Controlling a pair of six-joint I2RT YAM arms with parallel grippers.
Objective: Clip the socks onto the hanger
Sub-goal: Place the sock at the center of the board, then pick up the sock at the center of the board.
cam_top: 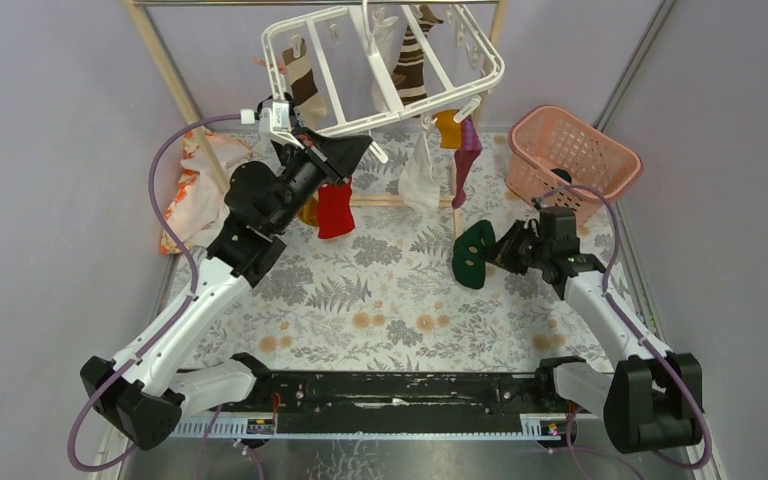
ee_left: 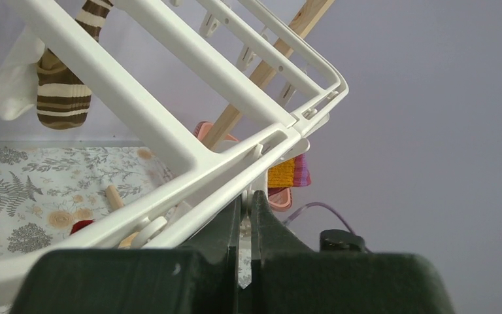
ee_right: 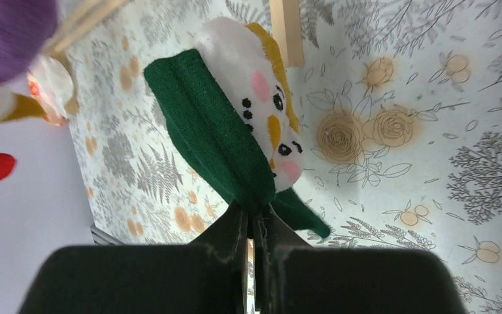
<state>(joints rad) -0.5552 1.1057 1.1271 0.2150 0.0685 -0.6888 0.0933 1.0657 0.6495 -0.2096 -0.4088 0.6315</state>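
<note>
The white hanger (cam_top: 380, 70) hangs tilted from the rod at the back. Several socks are clipped to it: brown-striped (cam_top: 415, 60), red (cam_top: 335, 210), white (cam_top: 420, 175), orange (cam_top: 447, 128) and purple (cam_top: 467, 160). My left gripper (cam_top: 358, 148) is raised to the hanger's front bar. In the left wrist view this gripper (ee_left: 248, 204) is shut on a small white clip (ee_left: 260, 195) under the frame (ee_left: 170, 137). My right gripper (cam_top: 500, 250) hovers over the mat, shut on a green sock (cam_top: 472, 255). The right wrist view shows that sock (ee_right: 216, 137), with a white face print, pinched at its edge in the gripper (ee_right: 256, 212).
A pink lattice basket (cam_top: 572, 150) stands at the back right. An orange-and-white cloth (cam_top: 195, 185) lies at the back left beside the wooden rack's post (cam_top: 175, 80). The rack's wooden base bar (cam_top: 380, 200) crosses the mat under the hanging socks.
</note>
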